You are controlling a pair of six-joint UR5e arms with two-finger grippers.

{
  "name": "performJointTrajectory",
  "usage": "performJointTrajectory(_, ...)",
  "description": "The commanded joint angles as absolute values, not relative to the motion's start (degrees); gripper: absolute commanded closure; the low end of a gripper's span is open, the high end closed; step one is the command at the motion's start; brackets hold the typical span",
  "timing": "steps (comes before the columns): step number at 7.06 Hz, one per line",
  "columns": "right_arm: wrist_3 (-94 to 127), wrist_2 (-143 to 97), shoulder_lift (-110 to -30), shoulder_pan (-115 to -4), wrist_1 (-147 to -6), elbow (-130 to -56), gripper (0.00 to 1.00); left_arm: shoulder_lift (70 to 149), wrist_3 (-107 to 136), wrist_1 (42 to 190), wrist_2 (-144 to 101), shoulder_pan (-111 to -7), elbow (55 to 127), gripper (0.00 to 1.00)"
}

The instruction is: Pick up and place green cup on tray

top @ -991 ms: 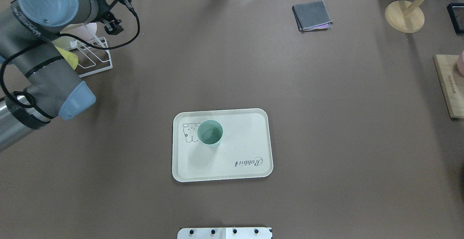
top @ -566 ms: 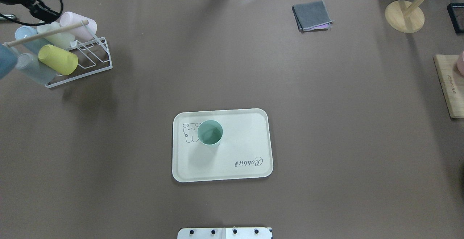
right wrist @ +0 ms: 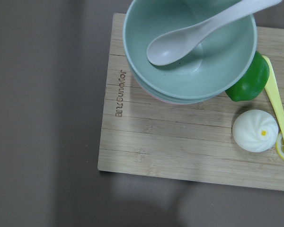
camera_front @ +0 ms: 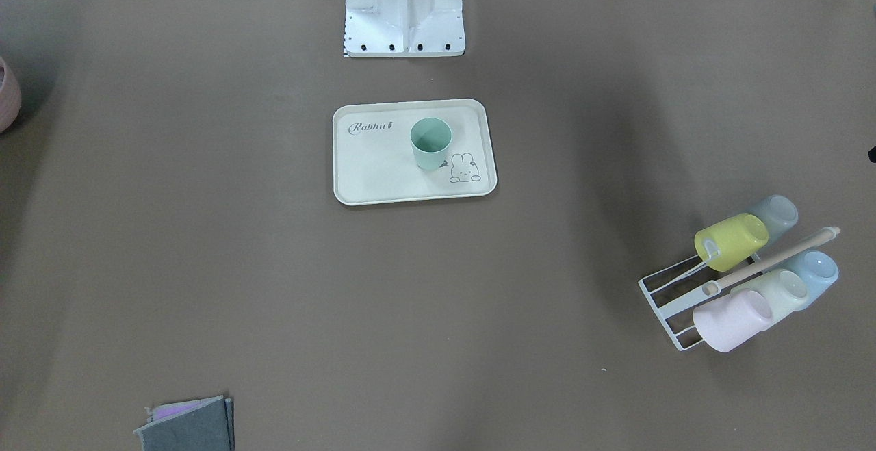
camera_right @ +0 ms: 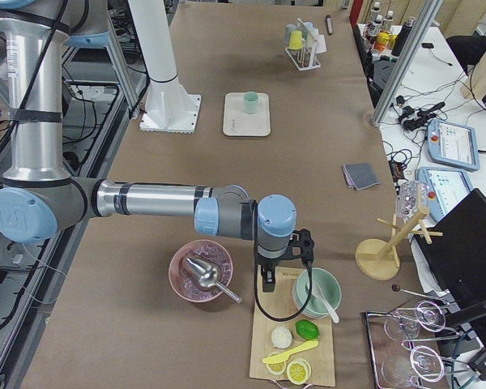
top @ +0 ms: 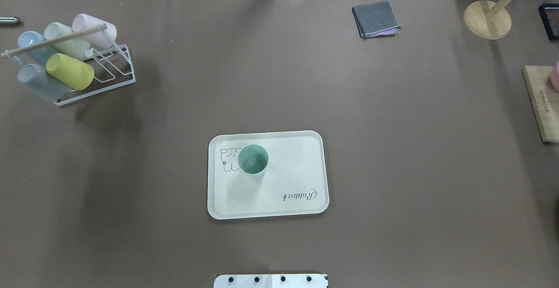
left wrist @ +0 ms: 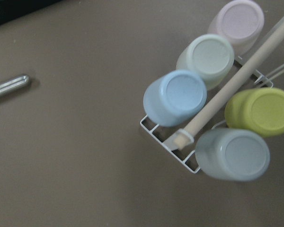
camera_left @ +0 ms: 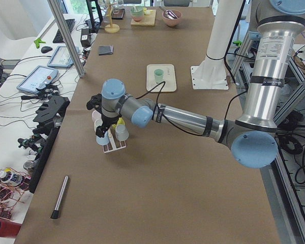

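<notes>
Brown table covering runs beneath the tray (top: pixel 284 174), on which the green cup (top: pixel 253 160) stands upright, just beside the bunny drawing. Well apart from the tray, the left gripper (camera_left: pixel 104 129) hangs over the cup rack (left wrist: pixel 241 72) and the right gripper (camera_right: pixel 266 279) hovers near the wooden board (right wrist: pixel 180 142). How wide either pincer stands cannot be told.

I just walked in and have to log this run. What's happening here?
The green cup stands upright on the tray, touched by nothing. The left gripper hangs over the cup rack at the table's end; the right gripper hangs over a wooden board with a bowl. The placing looks done.
</notes>
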State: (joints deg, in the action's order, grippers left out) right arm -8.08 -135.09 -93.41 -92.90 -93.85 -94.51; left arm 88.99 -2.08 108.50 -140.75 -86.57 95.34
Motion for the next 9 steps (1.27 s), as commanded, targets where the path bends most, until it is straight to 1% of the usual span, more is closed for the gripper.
performJointTrajectory(1, -8.09, -135.0, -93.43, -92.9, -93.78, -94.4, 0.0, 82.55, -1.94, 107.76, -143.87, -89.73, 94.31, 0.02)
performJointTrajectory(3, -8.09, -135.09, -93.34, -92.9, -93.87, -94.57, 0.0, 81.13, -2.11, 106.54, -144.23, -90.0, 93.88, 0.02)
performJointTrajectory(7, -8.44, -134.91, -93.25, -92.9, -93.78, -94.74, 0.0, 82.18, -2.2, 92.32, -141.6, -89.65, 94.48, 0.02)
performJointTrajectory(9, -8.44, -134.56, -93.6, -92.81, -93.78, -94.13, 0.0, 82.97, -3.85, 88.52, -140.45, -89.56, 95.88, 0.02)
